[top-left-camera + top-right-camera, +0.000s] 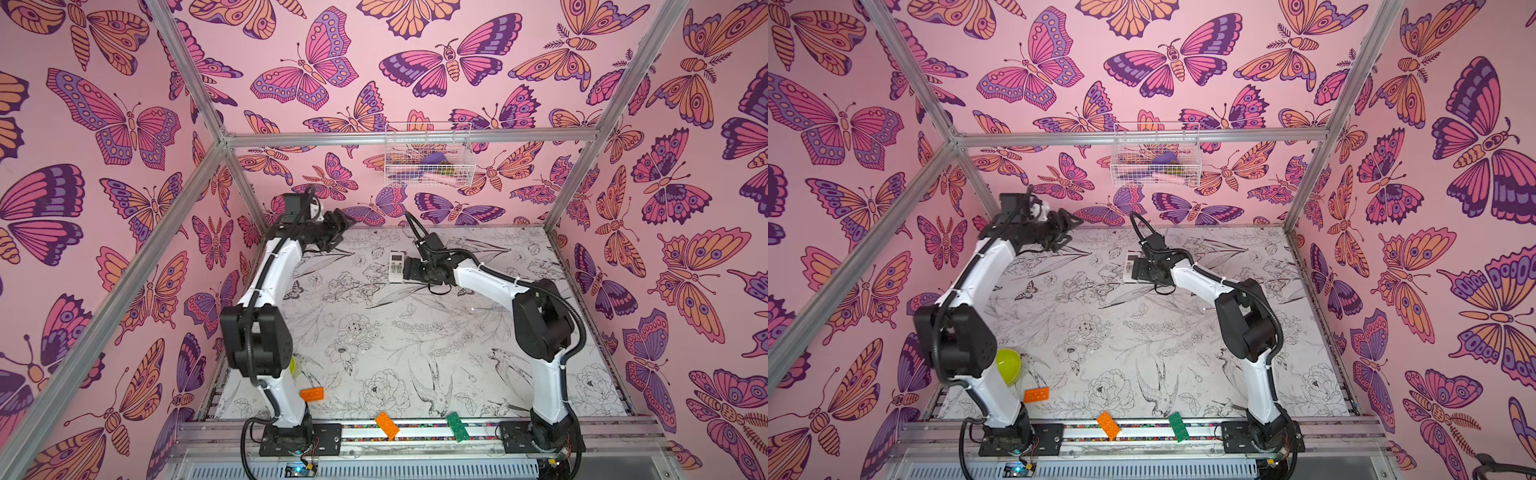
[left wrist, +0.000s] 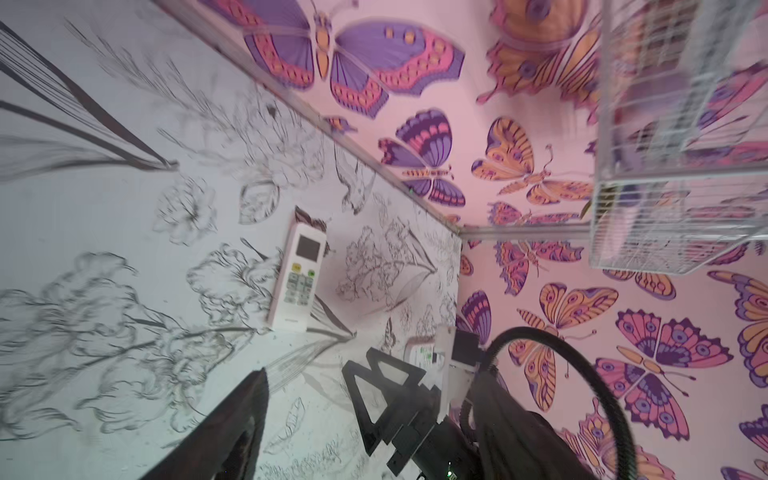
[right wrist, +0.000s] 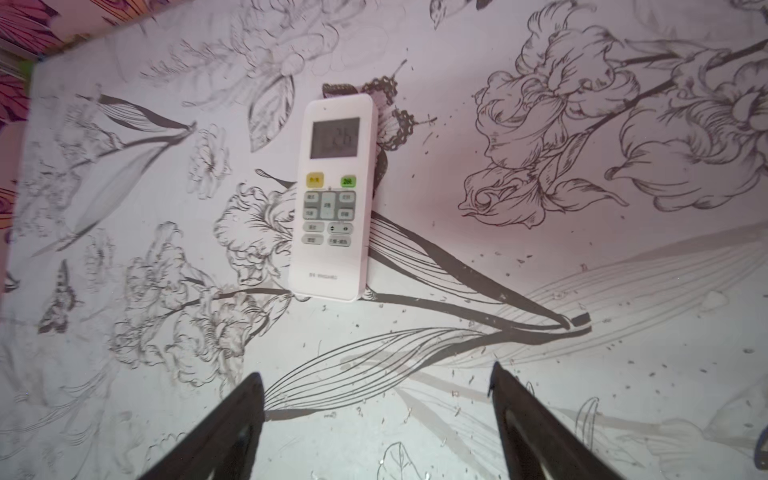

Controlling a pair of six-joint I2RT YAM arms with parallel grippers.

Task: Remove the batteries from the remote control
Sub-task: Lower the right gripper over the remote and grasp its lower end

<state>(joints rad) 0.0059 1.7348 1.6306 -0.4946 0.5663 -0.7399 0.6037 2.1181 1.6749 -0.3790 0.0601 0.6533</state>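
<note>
Right claw hung open over the table, its fingers spread wide with nothing between them. The remote lay just ahead of the tips, untouched. I saw it flat on the table, screen and buttons up, near the back wall and about midway across in both top views. With that side up I could not see any batteries. Left claw was raised off the table at the back left, apart from the remote, and was also open and empty as far as its blurred wrist view let me judge. An orange brick lay on the table beside the left arm's base. A second orange brick and a green brick sat on the front rail, far from both claws. A wire basket hung on the back wall above the remote.
</note>
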